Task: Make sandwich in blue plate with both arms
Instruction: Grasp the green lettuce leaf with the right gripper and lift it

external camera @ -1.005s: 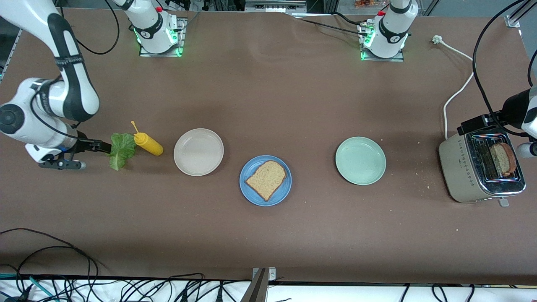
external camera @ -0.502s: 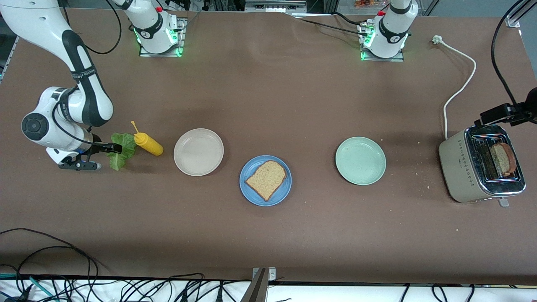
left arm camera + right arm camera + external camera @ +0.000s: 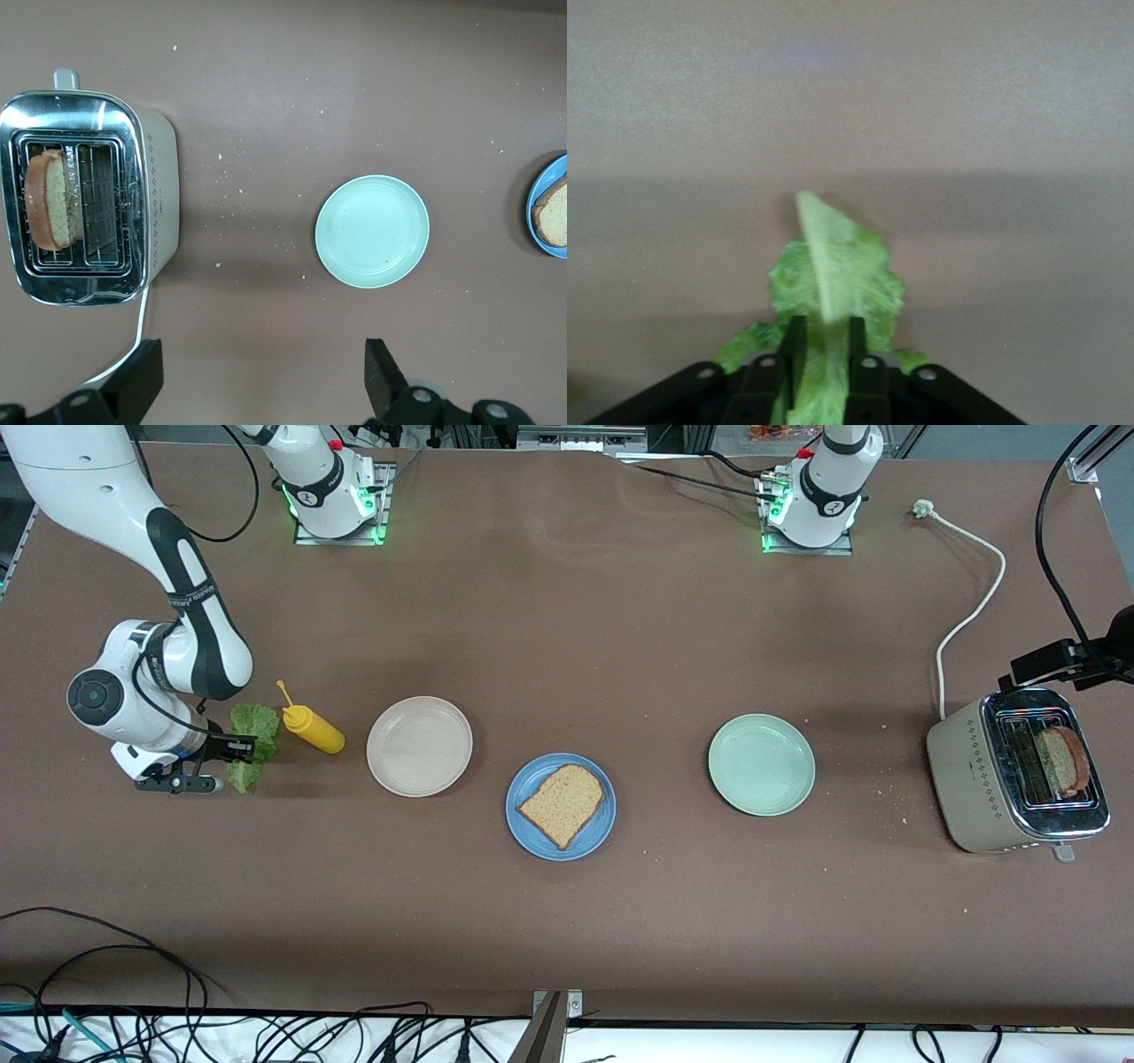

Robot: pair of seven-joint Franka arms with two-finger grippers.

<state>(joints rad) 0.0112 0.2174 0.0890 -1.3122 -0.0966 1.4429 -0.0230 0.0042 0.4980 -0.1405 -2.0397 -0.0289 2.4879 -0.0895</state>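
Observation:
The blue plate (image 3: 524, 779) holds one tan bread slice (image 3: 563, 804) and lies nearer the front camera than the other plates. A second slice (image 3: 1062, 762) stands in the toaster (image 3: 983, 779). My right gripper (image 3: 235, 749) is shut on the ruffled green lettuce leaf (image 3: 252, 724), low over the table beside the mustard bottle. In the right wrist view the leaf (image 3: 833, 266) sticks out between the fingers (image 3: 822, 350). My left gripper (image 3: 257, 385) is open and empty, high above the table between the toaster (image 3: 155, 204) and the pale green plate (image 3: 372, 232).
A yellow mustard bottle (image 3: 312, 728) lies beside the lettuce. A beige plate (image 3: 419, 746) lies between the bottle and the blue plate. A pale green plate (image 3: 761, 764) lies toward the left arm's end. The toaster's white cord (image 3: 966, 615) runs toward the robots' side.
My right gripper has moved farther onto the lettuce, toward the mustard bottle, and the leaf has bunched up. My left arm has drawn up and away from the toaster.

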